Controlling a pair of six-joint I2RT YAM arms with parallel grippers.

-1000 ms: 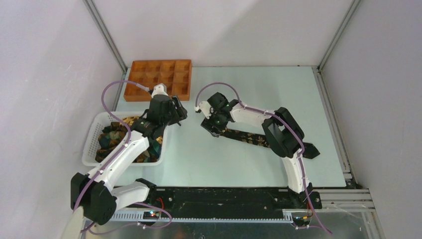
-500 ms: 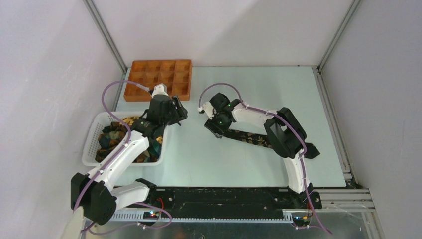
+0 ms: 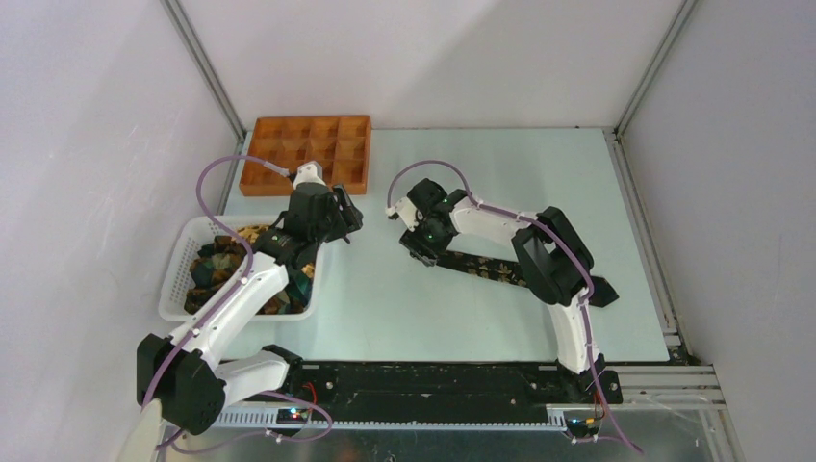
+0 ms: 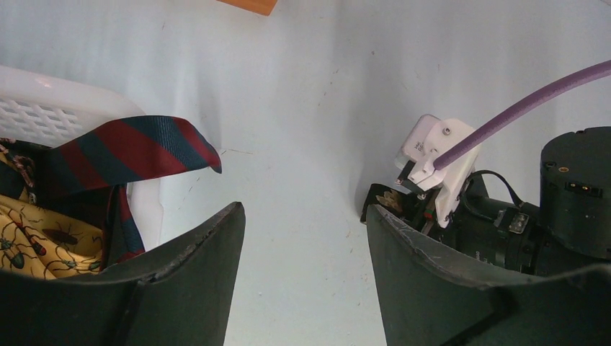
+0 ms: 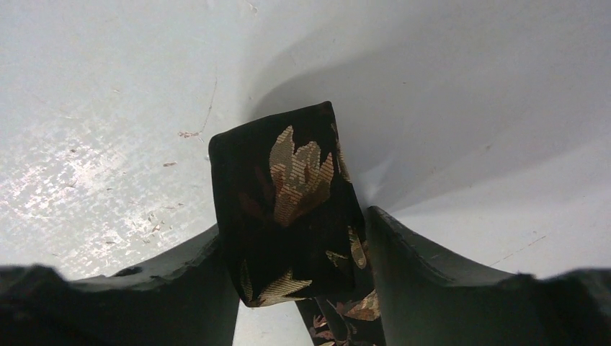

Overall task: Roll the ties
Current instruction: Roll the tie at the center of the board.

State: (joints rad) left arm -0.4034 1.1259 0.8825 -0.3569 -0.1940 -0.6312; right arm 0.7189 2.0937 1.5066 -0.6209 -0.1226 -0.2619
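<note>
Right wrist: tie end [image 5: 288,209] apparently pinched between jaws (gold-leaf print).

You are seeing nothing readable in any view: no text, label, brand, number or sign is showing legibly. The tie [image 5: 288,209] is carrying only a leafy print, and the white connector block [image 4: 432,155] is showing no legible marking.
</note>
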